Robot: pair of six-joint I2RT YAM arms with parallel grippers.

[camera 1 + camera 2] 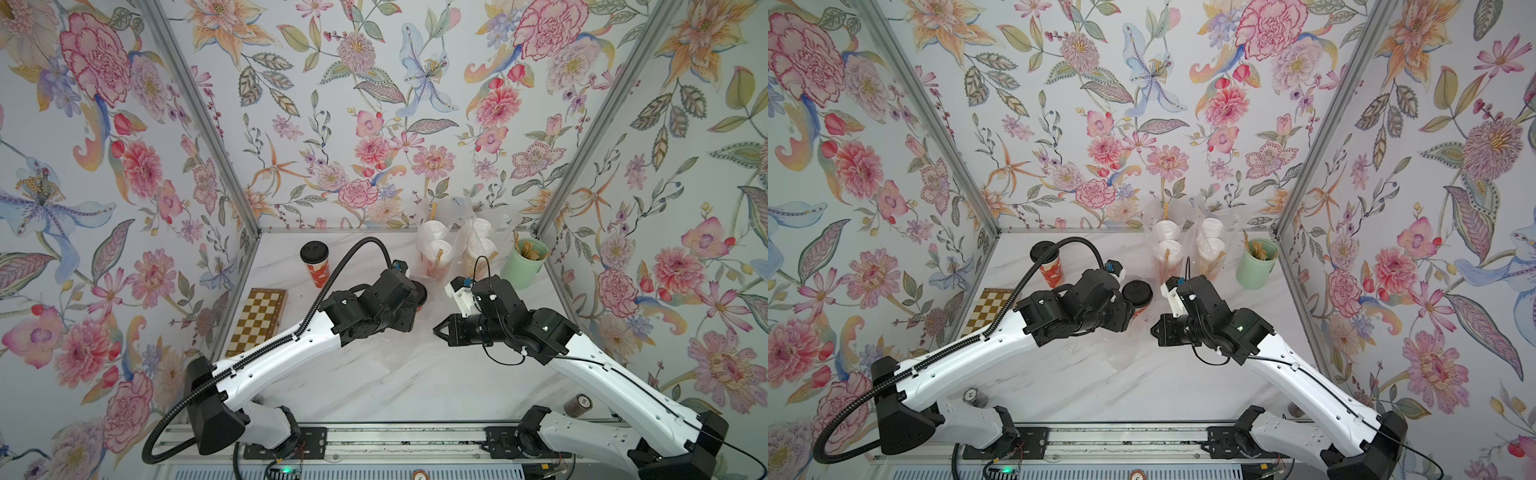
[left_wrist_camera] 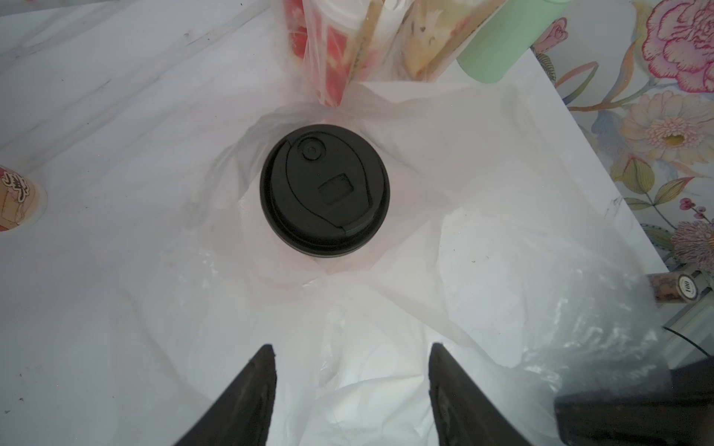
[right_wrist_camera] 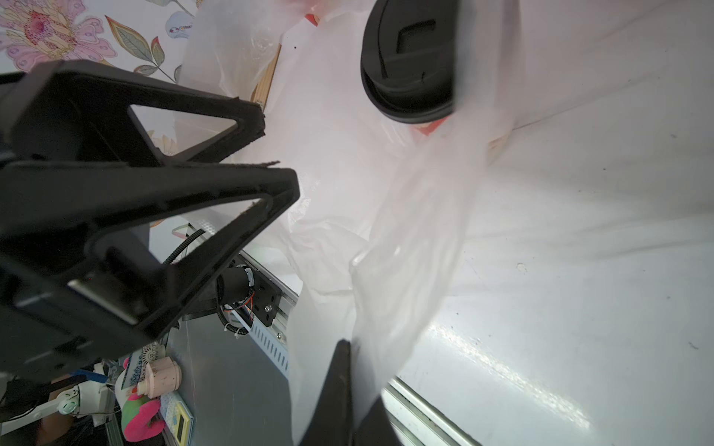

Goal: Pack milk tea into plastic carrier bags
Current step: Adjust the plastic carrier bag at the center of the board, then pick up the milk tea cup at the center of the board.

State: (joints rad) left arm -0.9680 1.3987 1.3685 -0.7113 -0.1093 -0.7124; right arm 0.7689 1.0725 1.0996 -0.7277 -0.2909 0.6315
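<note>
A black-lidded milk tea cup (image 2: pixel 323 195) (image 1: pixel 1137 293) stands upright inside a transparent plastic carrier bag (image 2: pixel 444 216) whose film lies crumpled around it. My left gripper (image 2: pixel 351 346) hovers above it, open, with only loose film under the jaws. My right gripper (image 3: pixel 344 343) (image 1: pixel 440 328) is shut on a fold of this bag (image 3: pixel 405 239), pulling it taut beside the cup (image 3: pixel 405 77). A second black-lidded red cup (image 1: pixel 314 259) stands bare at the back left. Two filled bags (image 1: pixel 434 249) (image 1: pixel 478 245) with white-lidded cups stand at the back.
A mint-green cup of brown sticks (image 1: pixel 521 262) stands at the back right, next to the filled bags. A folded chessboard (image 1: pixel 259 320) lies at the left wall. A small brown roll (image 1: pixel 579 405) lies near the right arm's base. The table's right edge (image 2: pixel 602 154) is close.
</note>
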